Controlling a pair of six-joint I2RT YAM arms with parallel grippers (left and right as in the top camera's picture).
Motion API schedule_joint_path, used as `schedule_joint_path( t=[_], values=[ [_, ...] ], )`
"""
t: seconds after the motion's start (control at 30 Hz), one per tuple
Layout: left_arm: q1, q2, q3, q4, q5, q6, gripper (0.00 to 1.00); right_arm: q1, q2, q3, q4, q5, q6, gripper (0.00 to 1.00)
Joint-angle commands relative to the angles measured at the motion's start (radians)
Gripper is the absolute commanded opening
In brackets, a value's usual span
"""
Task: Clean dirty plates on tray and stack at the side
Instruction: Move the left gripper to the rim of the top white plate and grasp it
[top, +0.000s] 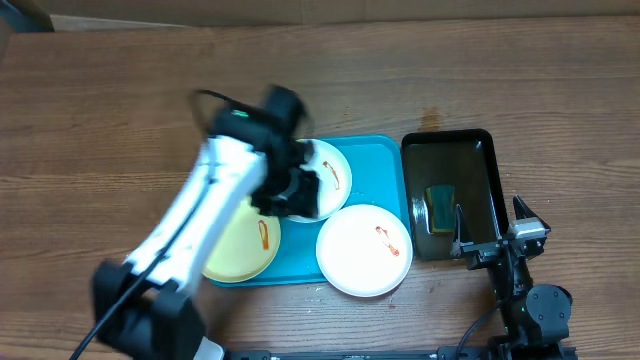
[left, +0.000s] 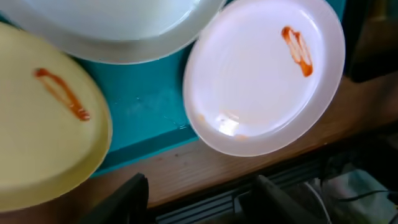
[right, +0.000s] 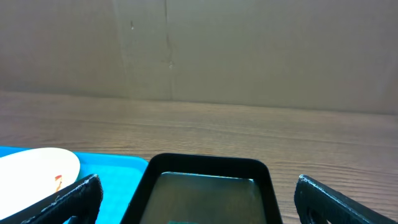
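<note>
Your left end effector (left: 199, 198) hangs released, fingers spread on nothing, over the white plate (top: 335, 165) at the far side of the tray (top: 378, 160); it is well clear of the plate. The second white plate (top: 365, 250) sits at the tray's near right corner and the yellow-green plate (top: 245, 245) at its near left, the white one overhanging the near rim above the bench (top: 100, 110). Your right end effector (top: 492, 228) is released too, beyond the tray's right side over the black tray (top: 492, 150), which holds what looks like a sponge (top: 440, 205).
</note>
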Motion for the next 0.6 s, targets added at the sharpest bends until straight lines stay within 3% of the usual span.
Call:
schedule_joint_path(
  t=[0.0, 0.2, 0.57],
  values=[
    [-0.063, 0.044, -0.075, 0.057, -0.018, -0.048, 0.56, -0.006, -0.009, -0.010, 0.006, -0.002, -0.003, 1.00],
    [-0.114, 0.118, -0.136, 0.117, -0.055, -0.047, 0.55, -0.006, -0.009, -0.010, 0.006, -0.002, -0.003, 1.00],
    [-0.068, 0.127, -0.157, 0.230, -0.167, -0.051, 0.56, -0.006, -0.009, -0.010, 0.006, -0.002, -0.003, 1.00]
  ],
)
